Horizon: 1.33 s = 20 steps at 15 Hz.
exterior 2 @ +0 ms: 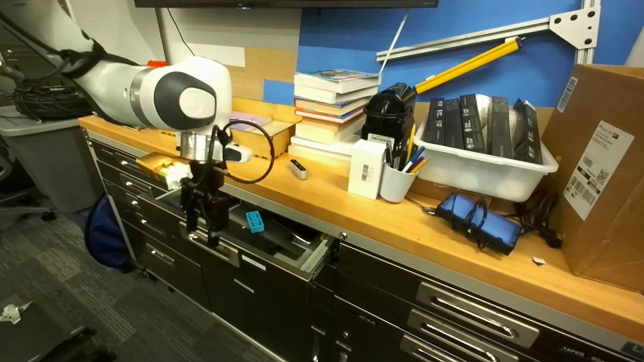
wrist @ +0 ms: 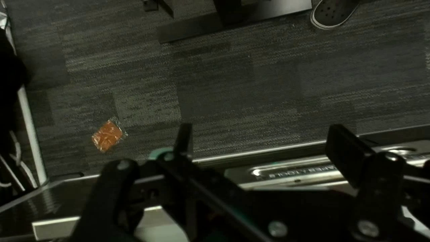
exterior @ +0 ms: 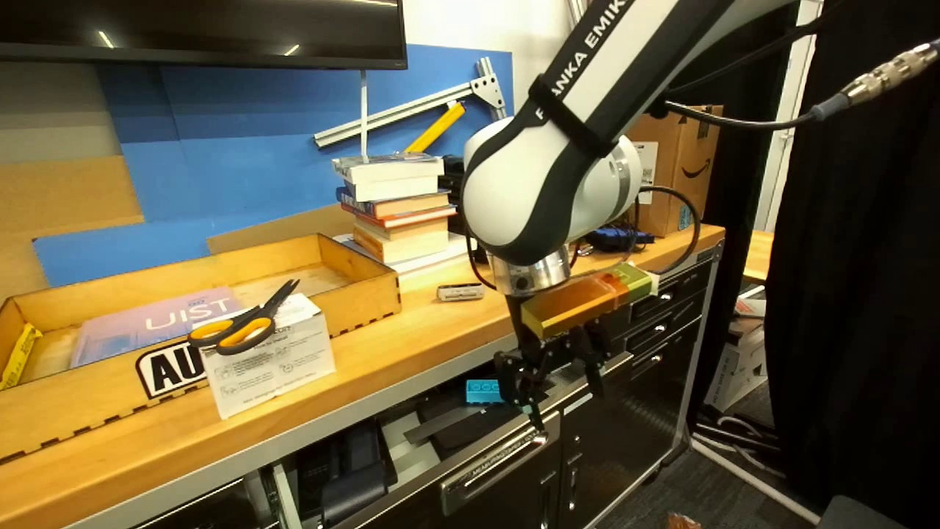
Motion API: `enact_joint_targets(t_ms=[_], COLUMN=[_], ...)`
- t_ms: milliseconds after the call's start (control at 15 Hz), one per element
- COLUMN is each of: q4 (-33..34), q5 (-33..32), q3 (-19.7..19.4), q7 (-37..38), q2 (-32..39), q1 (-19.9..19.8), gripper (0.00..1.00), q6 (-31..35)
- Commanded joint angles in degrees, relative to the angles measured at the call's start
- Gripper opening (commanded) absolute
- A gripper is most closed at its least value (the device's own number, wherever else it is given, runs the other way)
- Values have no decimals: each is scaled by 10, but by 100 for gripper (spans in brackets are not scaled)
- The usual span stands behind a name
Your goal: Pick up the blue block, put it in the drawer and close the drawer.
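- The block [exterior 2: 254,221] is lying inside the pulled-out drawer [exterior 2: 318,257], behind its front; what is supporting it is too dark to tell.
- The hand [wrist: 262,141] is hanging at the drawer's front, its fingers [wrist: 347,154] standing spread and gripping nothing; the wrist view is showing the handle [wrist: 295,173] in the gap between them.
- Key relation: from the hand, the block is lying inward, toward the tabletop [exterior 2: 317,196], near and not touching.
- The block's long axis is seemingly running aslant to the drawer's front.
- Status, by judgement: placing is looking complete; closing is remaining.
- The coming move is therefore probably turning on a push against the drawer's front, pointing inward, the same way the block is lying from the hand.
- Caution: whether the fingers are touching the handle is not showing clearly; a fingertip reaching behind the front would be risking a catch.
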Motion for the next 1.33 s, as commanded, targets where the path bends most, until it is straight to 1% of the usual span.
enact_joint_targets(t_ms=[0,200,333,467,733,1067,1133,1267], q4=[-18,9,24,46,92,185,195,185], q5=[-13,-44,-62,-76,-87,-141,-145,-141], q3=[-13,-24,-30,-34,-45,-64,-64,-62], q7=[32,72,114,143,183,241,248,251], q2=[11,55,85,120,146,178,181,161], q1=[-15,-15,-7,3,19,50,53,54], gripper=[100,100,100,100,100,100,100,100], q6=[35,68,105,126,133,131,132,132])
